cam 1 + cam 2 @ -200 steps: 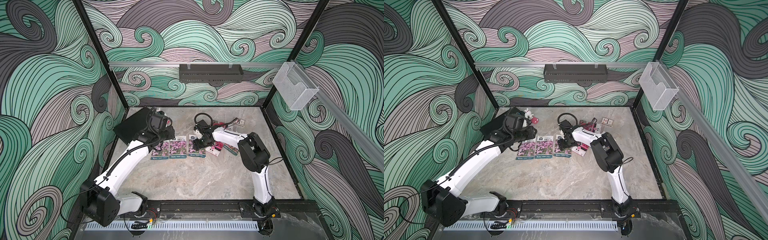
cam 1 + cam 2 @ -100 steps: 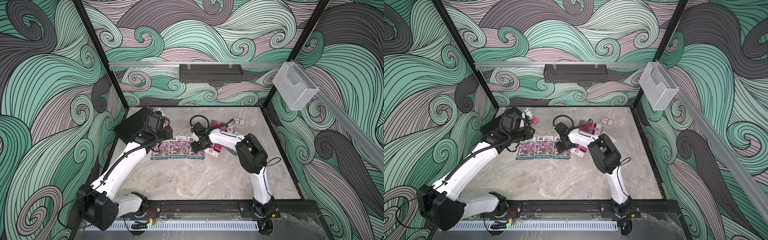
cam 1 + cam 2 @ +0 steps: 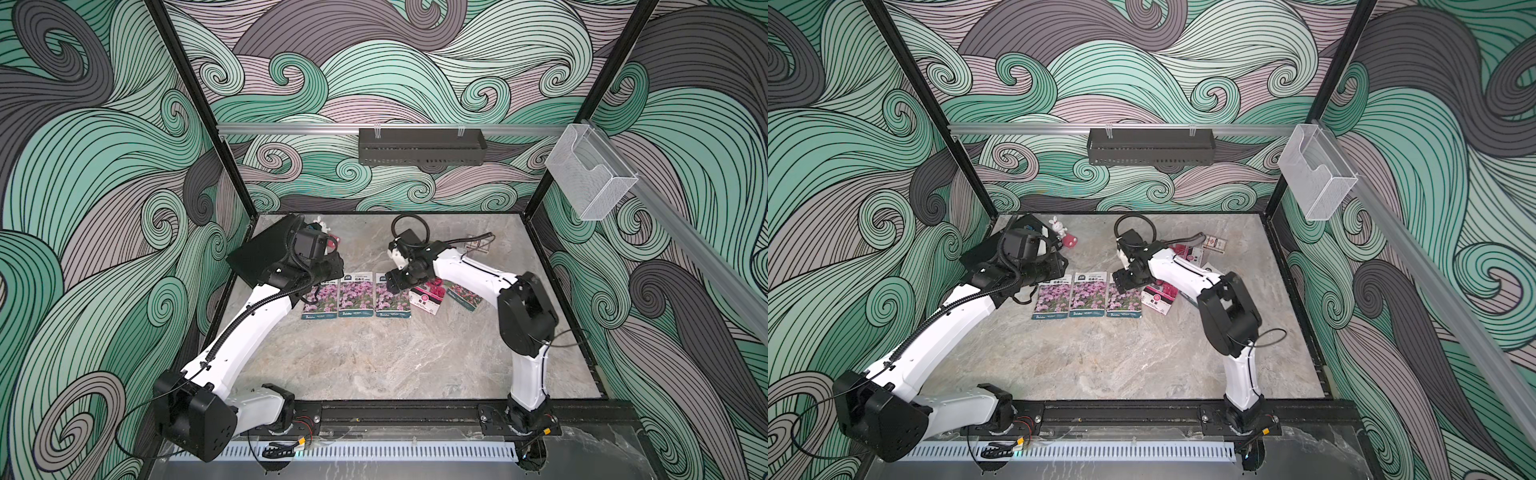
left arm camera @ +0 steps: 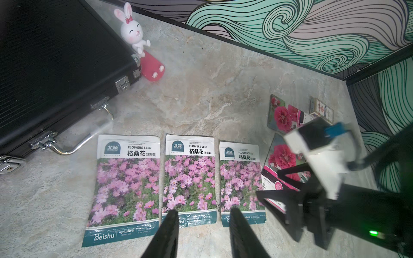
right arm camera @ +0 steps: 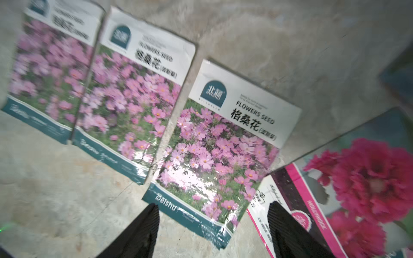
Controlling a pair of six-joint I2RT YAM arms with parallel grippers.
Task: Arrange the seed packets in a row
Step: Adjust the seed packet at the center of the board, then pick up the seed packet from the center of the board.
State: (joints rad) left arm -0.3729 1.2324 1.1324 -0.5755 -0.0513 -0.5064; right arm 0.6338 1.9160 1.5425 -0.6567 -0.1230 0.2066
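Note:
Three seed packets with purple-pink flower fields (image 3: 318,297) (image 3: 354,295) (image 3: 392,296) lie side by side in a row mid-table. Right of them a magenta-bloom packet (image 3: 428,293) lies askew, with a red-pink field packet (image 3: 465,295) beyond it. A second magenta-bloom packet (image 3: 1183,251) lies farther back, partly under the right arm. My left gripper (image 4: 202,221) hovers open and empty over the lower edges of the row. My right gripper (image 5: 212,214) is open and empty above the third packet's (image 5: 214,145) lower corner, next to the magenta-bloom packet (image 5: 357,189).
A large black case (image 3: 266,249) lies at the back left, with a bunny toy (image 3: 1059,226) beside it. A small patterned card box (image 3: 1216,245) sits at the back right. A black basket (image 3: 419,145) and a clear bin (image 3: 590,178) hang on the walls.
The right arm has lifted off the third packet and its jaws have widened a little. The left arm has barely moved. The third packet lies straighter in the row than before.

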